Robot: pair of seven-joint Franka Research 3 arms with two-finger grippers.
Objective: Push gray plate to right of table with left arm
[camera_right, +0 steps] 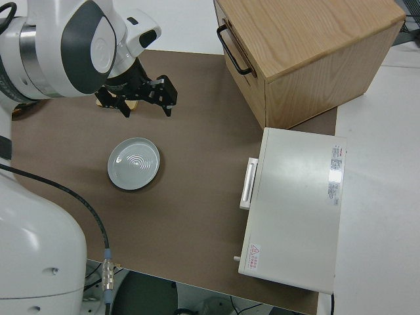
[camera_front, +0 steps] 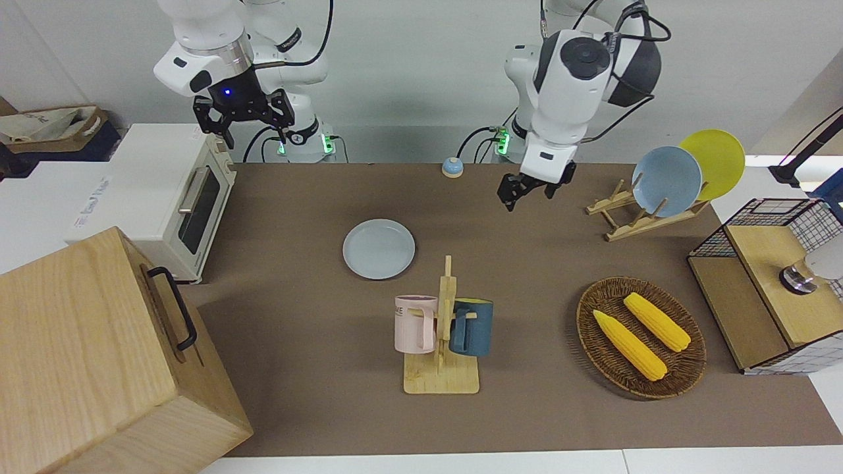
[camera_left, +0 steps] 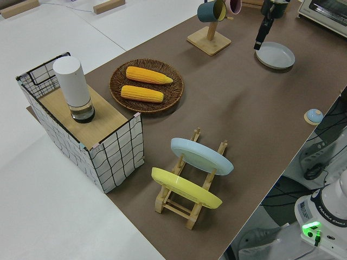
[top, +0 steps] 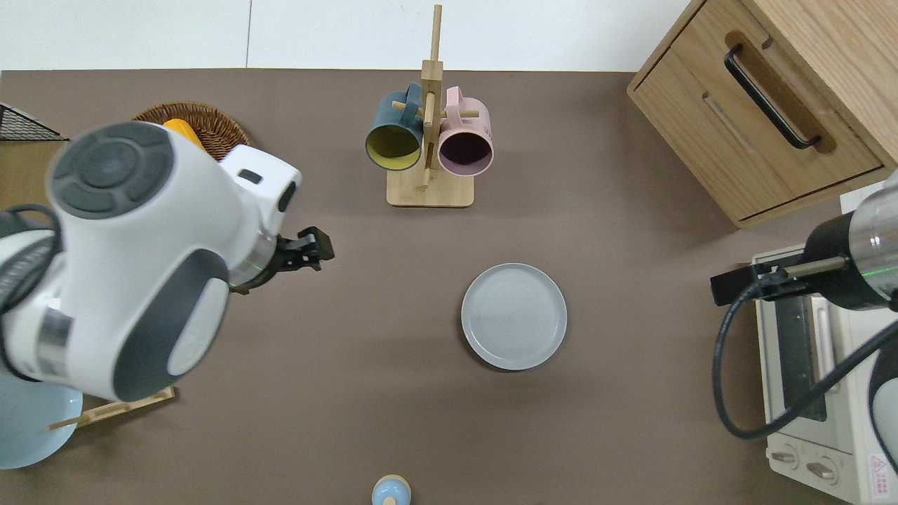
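My left gripper (camera_front: 527, 189) hangs upper right of center, its fingers wide open. Gray plate (camera_front: 379, 248) sits mid-tabletop (camera_front: 540, 263), well apart. Right arm's parked.

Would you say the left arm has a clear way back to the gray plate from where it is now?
Probably yes: only bare table lies between the left end effector and the gray plate.

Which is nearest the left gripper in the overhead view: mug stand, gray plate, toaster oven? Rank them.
From the left gripper:
1. Mug stand, farther from the robots.
2. Gray plate, toward the right arm's end.
3. Toaster oven, at the right arm's end.
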